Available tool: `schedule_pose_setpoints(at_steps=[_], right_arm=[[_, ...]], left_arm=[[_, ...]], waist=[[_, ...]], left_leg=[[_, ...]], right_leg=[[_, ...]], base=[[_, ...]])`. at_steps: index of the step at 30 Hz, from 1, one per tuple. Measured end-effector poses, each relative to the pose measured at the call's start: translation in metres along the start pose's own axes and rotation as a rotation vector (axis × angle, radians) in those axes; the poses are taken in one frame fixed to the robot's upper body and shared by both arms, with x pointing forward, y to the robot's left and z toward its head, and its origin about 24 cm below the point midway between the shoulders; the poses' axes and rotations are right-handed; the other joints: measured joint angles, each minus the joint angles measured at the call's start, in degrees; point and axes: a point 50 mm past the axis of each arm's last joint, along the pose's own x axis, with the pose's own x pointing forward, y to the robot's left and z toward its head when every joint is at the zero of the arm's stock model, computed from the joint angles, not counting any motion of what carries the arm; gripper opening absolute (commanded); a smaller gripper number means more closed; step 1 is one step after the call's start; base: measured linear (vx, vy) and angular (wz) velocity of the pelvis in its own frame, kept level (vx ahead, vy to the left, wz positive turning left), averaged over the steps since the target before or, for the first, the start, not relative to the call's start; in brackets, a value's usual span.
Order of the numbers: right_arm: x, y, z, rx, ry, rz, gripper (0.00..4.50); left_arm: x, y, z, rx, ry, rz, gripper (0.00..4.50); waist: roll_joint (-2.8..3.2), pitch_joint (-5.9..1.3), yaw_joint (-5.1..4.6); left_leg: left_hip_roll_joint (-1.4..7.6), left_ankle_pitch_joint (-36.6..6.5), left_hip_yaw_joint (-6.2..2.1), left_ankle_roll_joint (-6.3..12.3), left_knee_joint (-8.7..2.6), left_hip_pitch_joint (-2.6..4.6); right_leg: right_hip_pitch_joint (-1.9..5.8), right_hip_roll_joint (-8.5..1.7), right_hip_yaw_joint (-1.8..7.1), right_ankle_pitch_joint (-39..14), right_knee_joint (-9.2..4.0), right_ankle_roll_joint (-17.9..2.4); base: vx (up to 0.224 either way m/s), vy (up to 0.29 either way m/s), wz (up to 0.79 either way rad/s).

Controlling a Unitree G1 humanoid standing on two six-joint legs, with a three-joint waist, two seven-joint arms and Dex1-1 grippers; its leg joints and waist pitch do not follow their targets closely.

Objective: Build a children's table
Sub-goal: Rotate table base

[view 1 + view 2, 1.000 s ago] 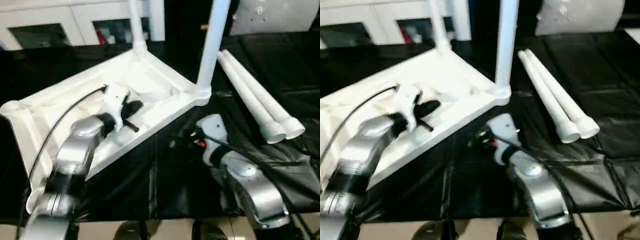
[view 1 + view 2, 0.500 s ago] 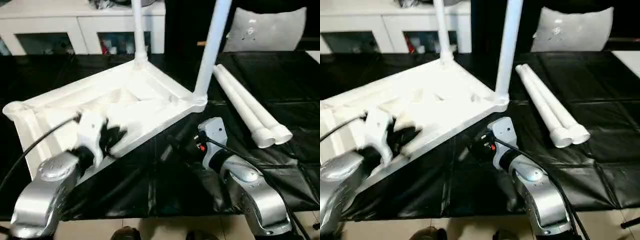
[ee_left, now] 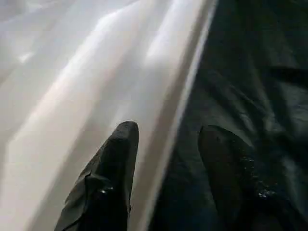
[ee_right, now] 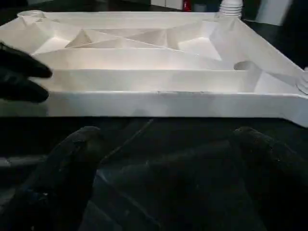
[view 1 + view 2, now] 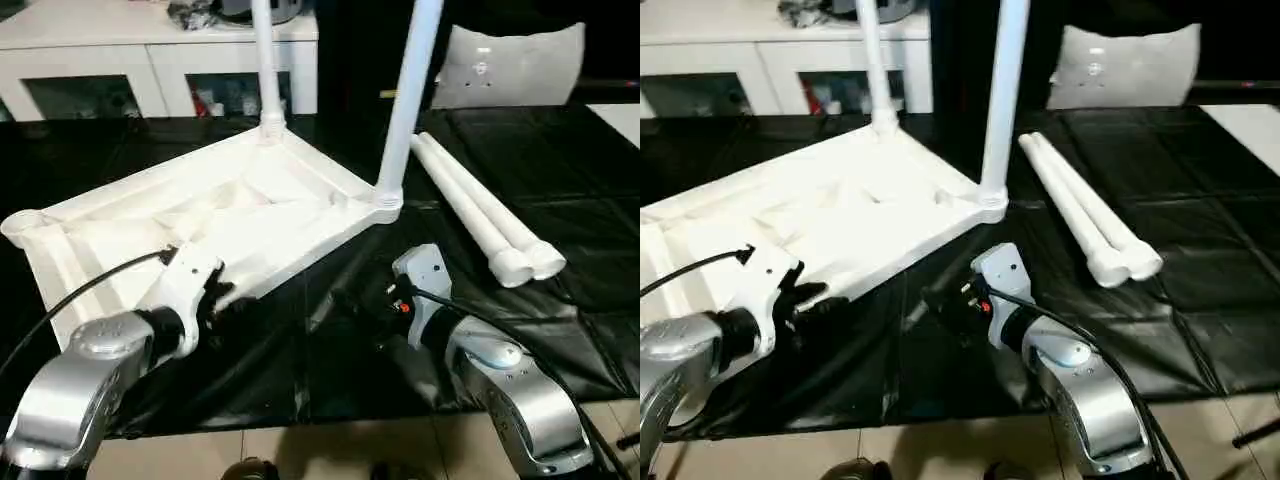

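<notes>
Left eye view gives you the layout: the tabletop [image 5: 200, 225] lies upside down on the black worktop [image 5: 330, 370], two legs [image 5: 400, 110] already standing in its far sockets, and two loose legs [image 5: 480, 215] lie side by side out to the right, long axes running away from you, wide ends nearest. Your right end effector [image 5: 955, 300] sits closer to them, fingers spread wide and empty, just short of the tabletop's near rim. Your left end effector [image 3: 168, 159] straddles that rim, fingers parted, not clamped. For the next leg, reach right and forward.
</notes>
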Motion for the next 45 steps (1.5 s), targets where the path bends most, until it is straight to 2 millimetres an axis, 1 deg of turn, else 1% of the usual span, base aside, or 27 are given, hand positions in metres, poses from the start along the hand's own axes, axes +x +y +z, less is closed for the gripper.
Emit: schedule_pose_setpoints(at_steps=[1, 2, 3, 4, 5, 6, 7, 8, 9, 10, 11, 12, 13, 14, 15, 18, 20, 23, 26, 31, 34, 36, 37, 39, 42, 45], right_arm=[[0.0, 0.0, 0.0, -0.001, 0.001, 0.0, 4.5], [-0.001, -0.001, 0.0, -0.004, 0.003, -0.001, 4.5], [0.0, -0.001, 0.0, -0.003, 0.003, -0.001, 4.5], [0.0, 0.0, 0.0, -0.003, 0.003, 0.0, 4.5], [-0.001, 0.0, -0.001, 0.001, 0.005, 0.0, 4.5], [-0.003, 0.001, -0.004, 0.005, 0.011, -0.001, 4.5], [-0.002, 0.002, -0.002, 0.001, 0.007, 0.003, 4.5], [0.0, 0.002, 0.001, -0.01, 0.002, 0.01, 4.5], [0.0, 0.002, 0.001, -0.013, 0.003, 0.012, 4.5], [-0.001, 0.002, 0.0, -0.013, 0.004, 0.009, 4.5], [-0.002, 0.003, -0.002, -0.008, 0.013, 0.011, 4.5], [-0.001, 0.005, -0.003, -0.008, 0.016, 0.021, 4.5], [0.0, 0.006, -0.003, -0.009, 0.018, 0.027, 4.5], [0.0, 0.006, -0.003, -0.011, 0.018, 0.028, 4.5], [0.0, 0.006, -0.003, -0.012, 0.019, 0.027, 4.5], [0.0, 0.006, -0.003, -0.014, 0.02, 0.026, 4.5], [-0.001, 0.005, -0.003, -0.019, 0.022, 0.027, 4.5], [-0.001, 0.005, -0.003, -0.023, 0.024, 0.033, 4.5], [0.0, 0.006, -0.003, -0.026, 0.028, 0.042, 4.5], [0.002, 0.004, 0.002, -0.045, 0.017, 0.05, 4.5], [0.002, 0.004, 0.001, -0.046, 0.019, 0.05, 4.5], [0.002, 0.004, 0.001, -0.047, 0.02, 0.05, 4.5], [0.002, 0.004, 0.001, -0.047, 0.02, 0.049, 4.5], [0.001, 0.004, 0.001, -0.048, 0.022, 0.048, 4.5], [0.001, 0.003, 0.001, -0.049, 0.023, 0.047, 4.5], [0.0, 0.002, 0.001, -0.053, 0.027, 0.04, 4.5]], left_arm=[[0.0, 0.002, 0.0, 0.007, 0.004, 0.014, 2.54], [0.0, 0.008, -0.002, 0.027, 0.02, 0.047, 2.64], [0.001, 0.01, -0.003, 0.029, 0.029, 0.057, 2.64], [0.001, 0.011, -0.004, 0.025, 0.035, 0.059, 2.67], [0.002, 0.012, -0.003, 0.024, 0.037, 0.055, 2.75], [0.004, 0.01, 0.001, 0.031, 0.028, 0.045, 2.99], [0.004, 0.01, 0.001, 0.032, 0.023, 0.042, 2.99], [0.004, 0.007, -0.009, 0.014, 0.055, 0.023, 2.99], [0.003, 0.004, -0.018, -0.012, 0.086, 0.006, 3.03], [0.005, 0.002, -0.021, -0.034, 0.091, -0.007, 3.1], [0.007, 0.0, -0.016, -0.041, 0.068, -0.017, 3.23], [0.007, 0.0, -0.014, -0.048, 0.057, -0.021, 3.38], [0.007, 0.0, -0.014, -0.048, 0.054, -0.022, 3.45], [0.007, 0.0, -0.014, -0.049, 0.051, -0.02, 3.45], [0.006, 0.001, -0.013, -0.048, 0.047, -0.019, 3.45], [0.004, 0.001, -0.01, -0.038, 0.032, -0.018, 3.45], [0.002, 0.002, -0.009, -0.017, 0.034, -0.008, 3.45], [0.001, 0.003, -0.012, 0.011, 0.062, 0.002, 3.45], [0.0, 0.005, -0.015, 0.018, 0.089, 0.013, 3.45], [0.001, 0.006, -0.02, 0.0, 0.123, 0.011, 3.45], [0.002, 0.004, -0.022, -0.022, 0.137, -0.021, 3.45], [0.005, -0.002, -0.02, -0.059, 0.125, -0.068, 3.45], [0.007, -0.005, -0.018, -0.076, 0.117, -0.094, 3.45], [0.014, -0.013, -0.007, -0.111, 0.082, -0.16, 3.45], [0.023, -0.019, 0.009, -0.126, 0.033, -0.216, 3.45], [0.035, -0.027, 0.017, -0.157, 0.014, -0.267, 3.45]], waist=[[0.02, 0.0, -0.07], [0.28, 0.1, -0.41], [0.52, 0.23, -0.72], [0.82, 0.37, -0.86], [0.76, 0.45, -0.1], [-0.03, 0.0, 1.32], [-1.94, -0.64, 2.3], [-0.84, -0.6, 3.75], [-0.14, -0.8, 4.33], [0.93, -1.24, 4.42], [1.18, -1.15, 4.32], [1.05, -1.16, 4.17], [0.95, -1.22, 3.88], [0.78, -1.31, 3.47], [0.7, -1.38, 3.21], [0.63, -1.39, 1.81], [0.39, -1.48, 1.23], [0.2, -1.54, 0.59], [0.04, -1.61, 0.52], [0.06, -1.62, 0.66], [0.07, -1.63, 0.65], [0.07, -1.63, 0.7], [0.07, -1.63, 0.72], [0.05, -1.62, 1.02], [0.06, -1.63, 1.12], [0.09, -1.64, 1.22]], left_leg=[[0.03, 0.0, -0.04, 0.0, 0.0, 0.0], [0.08, -0.01, -0.39, 0.0, -0.01, 0.06], [0.16, -0.01, -0.72, 0.0, -0.03, 0.13], [0.3, -0.02, -0.81, -0.01, -0.31, 0.11], [0.27, -0.01, -0.15, -0.01, -0.76, -0.02], [0.32, -0.01, 1.35, -0.01, -0.77, -0.04], [0.12, -0.03, 2.47, -0.06, 0.0, 0.32], [-0.14, -1.86, 0.68, -0.73, 2.64, -0.29], [-1.16, -2.01, -2.3, -0.57, 4.29, -0.34], [-1.7, -2.49, -3.63, -1.28, 4.07, 0.07], [-1.67, -2.37, -3.28, -1.22, 3.5, -0.14], [-1.45, -2.37, -3.02, -1.23, 3.08, -0.25], [-1.38, -2.37, -2.99, -1.23, 2.72, -0.25], [-1.39, -2.37, -2.92, -1.23, 2.39, -0.16], [-1.39, -2.37, -2.83, -1.23, 2.28, -0.15], [-1.39, -2.37, -2.81, -1.22, 2.16, -0.19], [-1.4, -2.36, -2.64, -1.22, 1.8, -0.18], [-1.39, -2.36, -2.61, -1.21, 1.79, -0.15], [-1.36, -2.34, -2.55, -1.17, 1.78, -0.15], [-1.11, -2.3, -2.48, -1.12, 1.66, -0.21], [-1.0, -2.3, -2.35, -1.09, 1.6, -0.23], [-0.96, -2.34, -2.27, -1.02, 1.57, -0.28], [-0.95, -2.37, -2.22, -0.98, 1.57, -0.28], [-0.93, -2.36, -2.08, -0.93, 1.57, -0.27], [-0.89, -2.37, -1.81, -0.9, 1.57, -0.16], [-0.85, -2.36, -1.58, -0.87, 1.57, -0.11]], right_leg=[[0.04, 0.0, -0.11, 0.0, -0.15, 0.0], [0.38, -0.11, -0.86, -0.01, -0.71, 0.0], [0.75, -0.1, -1.4, -0.02, -1.14, 0.0], [1.17, -0.04, -1.73, -0.19, -1.1, -0.02], [0.83, -0.22, -1.5, -2.87, 2.76, -1.19], [0.99, -0.19, 0.27, -4.98, 6.93, -1.6], [0.83, -0.27, 2.11, -6.0, 7.8, 0.77], [0.54, -0.2, 2.1, -6.03, 8.13, 0.74], [0.75, 0.18, 2.04, -6.03, 8.1, 0.74], [0.52, 0.26, 1.64, -5.99, 8.17, 0.71], [0.19, 0.48, 1.78, -5.89, 7.81, 0.56], [0.12, 0.92, 2.13, -5.66, 7.19, 0.17], [0.32, 1.0, 2.05, -5.46, 6.54, -0.05], [0.83, 1.0, 1.99, -4.87, 5.81, -0.43], [0.93, 0.97, 2.02, -4.29, 5.4, -0.42], [0.94, 0.88, 1.88, -4.04, 4.79, -0.31], [0.88, 0.84, 1.91, -3.98, 4.43, -0.21], [0.86, 0.84, 1.92, -3.91, 4.43, -0.17], [0.82, 0.84, 1.94, -3.36, 4.45, -0.18], [0.76, 0.98, 1.82, -3.53, 4.43, -0.16], [0.75, 1.06, 1.82, -3.67, 4.24, -0.2], [0.76, 1.07, 1.83, -3.67, 4.09, -0.22], [0.77, 1.06, 1.84, -3.67, 4.04, -0.22], [0.8, 1.02, 1.85, -3.66, 3.99, -0.24], [0.84, 0.96, 1.97, -3.64, 4.0, -0.27], [0.86, 0.91, 2.05, -3.62, 4.0, -0.29]], base=[[0.0, 0.0, 0.0], [0.0, 0.0, 0.0], [0.0, 0.0, 0.0], [-0.1, -0.005, 0.06], [-0.1, -0.005, 0.06], [-0.076, -0.074, 0.16], [0.06, -0.114, 0.07], [0.06, -0.114, 0.07], [0.119, -0.047, -0.14], [0.0, 0.0, 0.0], [0.0, 0.0, 0.0], [-0.075, 0.006, 0.19], [0.0, 0.0, 0.0], [0.0, 0.0, 0.0], [0.0, 0.0, 0.0], [0.0, 0.0, 0.0], [0.0, 0.0, 0.0], [0.0, 0.0, 0.0], [0.0, 0.0, 0.0], [0.02, -0.002, -0.01], [0.017, -0.001, -0.01], [0.0, 0.0, 0.0], [0.0, 0.0, 0.0], [0.0, 0.0, 0.0], [0.0, 0.0, 0.0], [0.0, 0.0, 0.0]])
